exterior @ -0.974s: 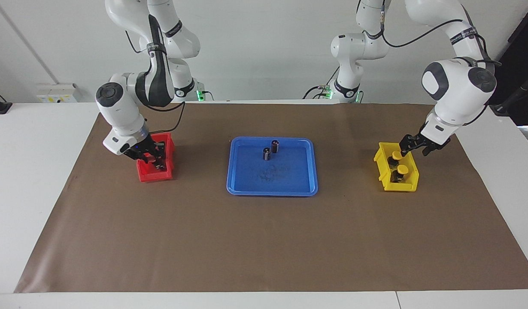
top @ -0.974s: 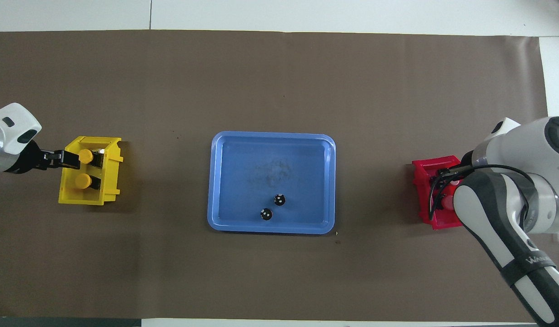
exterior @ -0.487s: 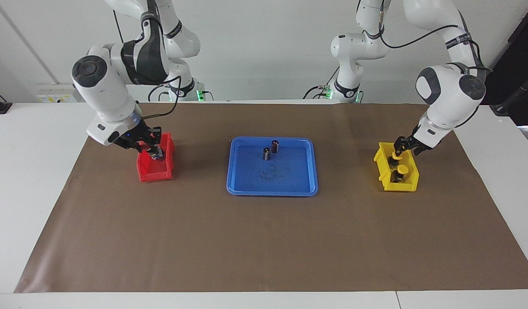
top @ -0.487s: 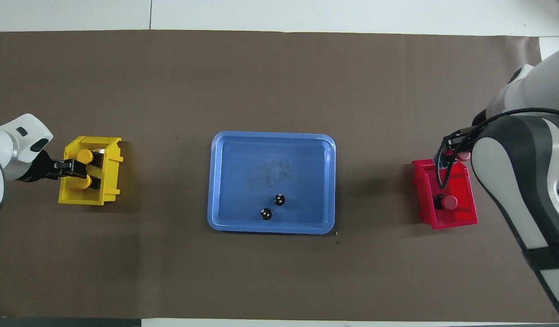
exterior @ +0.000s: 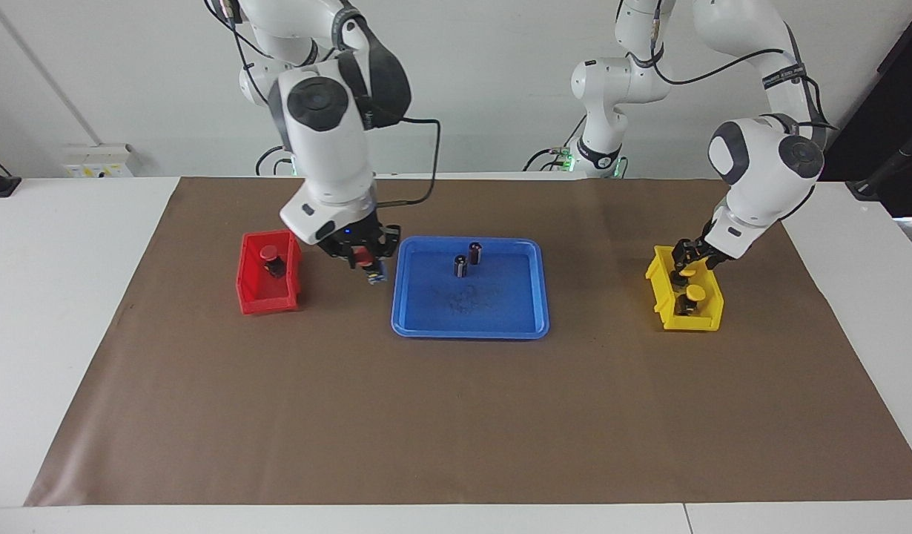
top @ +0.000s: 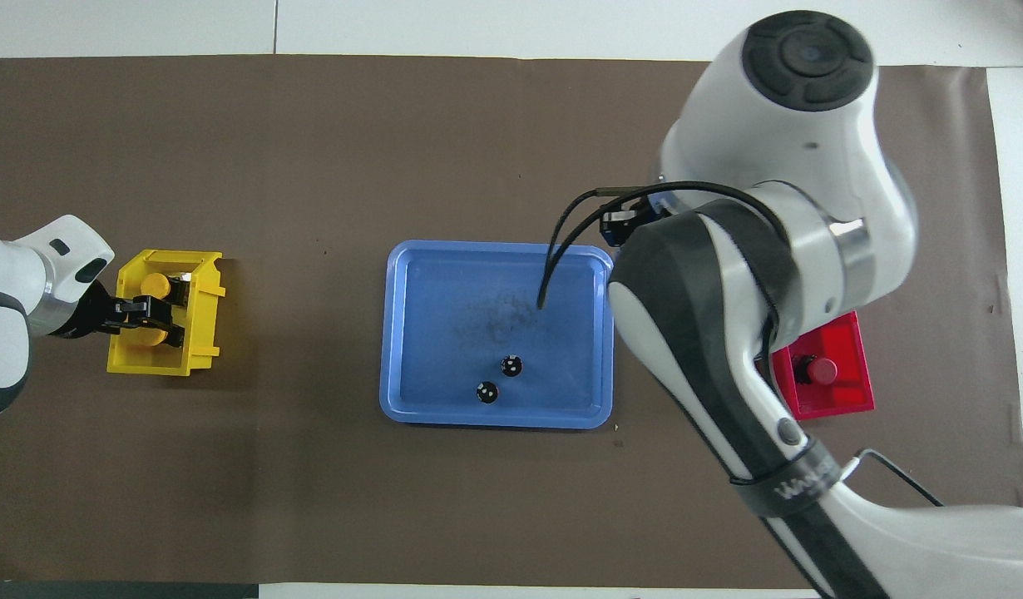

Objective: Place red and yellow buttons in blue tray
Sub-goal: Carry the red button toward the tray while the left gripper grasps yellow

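The right gripper [exterior: 361, 261] hangs between the red bin [exterior: 269, 282] and the blue tray [exterior: 471, 289], just short of the tray's rim at the right arm's end. It is pinched on a red button [exterior: 362, 256], whose cap shows between the fingers while the base points down below them. Back in the red bin sits the second red button [exterior: 272, 260], upright on its dark base.

The left gripper [exterior: 688, 257] is down in the yellow bin [exterior: 684, 299], over the yellow button [exterior: 682, 275] closer to the robots. Its fingers flank that button, though I cannot tell whether they already press on it. The other yellow button [exterior: 694, 296] stands just beside it in the same bin.

Ahead of the right gripper, inside the tray, stand two dark capless cylinders [exterior: 467, 259], which a release should probably avoid.

These buttons look like light, rigid plastic. The smooth rounded cap could slip under a pinch, so the squarer base or the neck under the cap seems the safer hold. Top-heavy as they appear, they may topple if let go from any height.
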Robot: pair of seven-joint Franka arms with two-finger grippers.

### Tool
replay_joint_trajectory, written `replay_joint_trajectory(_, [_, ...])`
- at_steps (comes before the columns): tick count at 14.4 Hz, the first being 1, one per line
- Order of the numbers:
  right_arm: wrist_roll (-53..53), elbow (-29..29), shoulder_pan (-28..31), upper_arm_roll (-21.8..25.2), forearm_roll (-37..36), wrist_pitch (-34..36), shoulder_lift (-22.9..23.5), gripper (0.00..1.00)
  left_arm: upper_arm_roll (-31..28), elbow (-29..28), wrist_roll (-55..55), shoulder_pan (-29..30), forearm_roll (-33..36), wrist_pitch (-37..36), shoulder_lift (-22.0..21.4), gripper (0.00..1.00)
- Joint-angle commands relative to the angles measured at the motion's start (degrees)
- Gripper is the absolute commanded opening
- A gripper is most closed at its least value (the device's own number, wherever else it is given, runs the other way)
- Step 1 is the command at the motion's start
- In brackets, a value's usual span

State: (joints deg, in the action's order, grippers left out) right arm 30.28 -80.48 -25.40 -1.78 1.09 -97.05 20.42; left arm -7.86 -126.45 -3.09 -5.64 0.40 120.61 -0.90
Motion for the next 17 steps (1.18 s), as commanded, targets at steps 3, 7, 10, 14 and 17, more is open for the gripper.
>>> replay_joint_trajectory(3, [11.9,7.9,-5.8,0.4,-2.1,-7.5,12.9,0.01,-0.1,-3.1,1.1,-0.3,0.1,2.8,-2.0,0.68])
replay_joint_trajectory(7, [12.2,5.5,-6.1,0.3,-2.1,-6.0,12.6,0.02,0.0,-3.4,1.2,-0.3,0.1,3.6,-1.6,0.66])
replay_joint_trajectory(10, [12.3,0.2,-6.4,0.3,-2.2,-9.2,10.9,0.02,-0.1,-4.0,1.2,-0.3,0.1,3.8,-1.7,0.64])
replay_joint_trajectory(14, [12.3,-5.6,-6.7,0.3,-2.2,-12.3,8.8,0.03,-0.1,-4.6,1.1,-0.3,0.1,4.5,-1.9,0.61])
replay_joint_trajectory(17, [12.3,-7.7,-6.7,0.3,-2.2,-14.4,8.1,0.09,-0.1,-4.5,1.1,-0.3,0.1,4.5,-1.8,0.35])
